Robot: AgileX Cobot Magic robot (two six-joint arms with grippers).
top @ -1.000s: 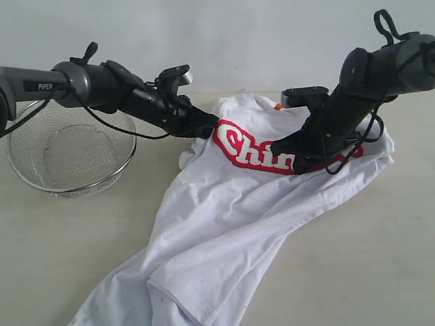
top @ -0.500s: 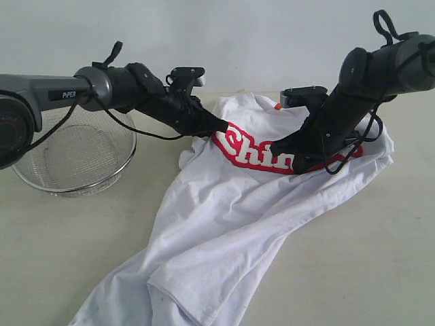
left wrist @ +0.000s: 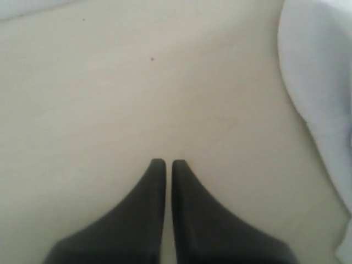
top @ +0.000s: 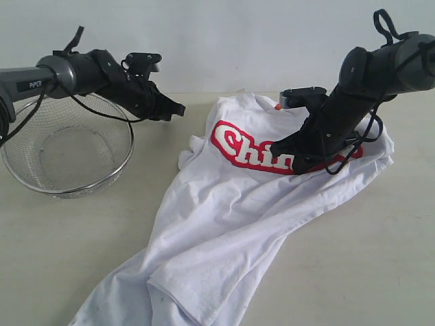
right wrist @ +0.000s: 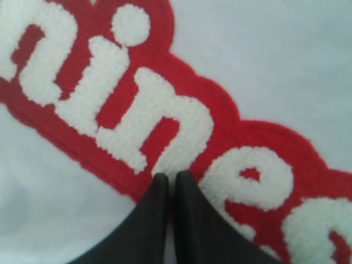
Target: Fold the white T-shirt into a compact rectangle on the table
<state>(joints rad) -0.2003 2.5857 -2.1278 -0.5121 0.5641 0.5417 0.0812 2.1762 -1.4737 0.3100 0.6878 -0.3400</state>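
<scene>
The shirt (top: 231, 217) is nowhere near foldable yet. It's lying rumpled on the table (top: 360, 272), print side up. Its long axis runs diagonally in the exterior view, with the collar and orange tag (top: 277, 106) at the far right and the hem trailing to the near left, past the frame edge.

The right gripper (top: 299, 165) is pinched closed with its tips on the red lettering (top: 245, 146) (can't tell if any cloth is actually nipped). The left gripper (top: 178, 109) is also closed, holding nothing, over bare table between the shirt and the wire basket (top: 68, 153).

My worries:
- If the right arm drags with its tips just pressing down, the fabric will probably bunch up instead of spreading.
- Folding over those twists would lock the creases in.
- The left arm is close enough to the basket that a careless swing could knock it.
</scene>
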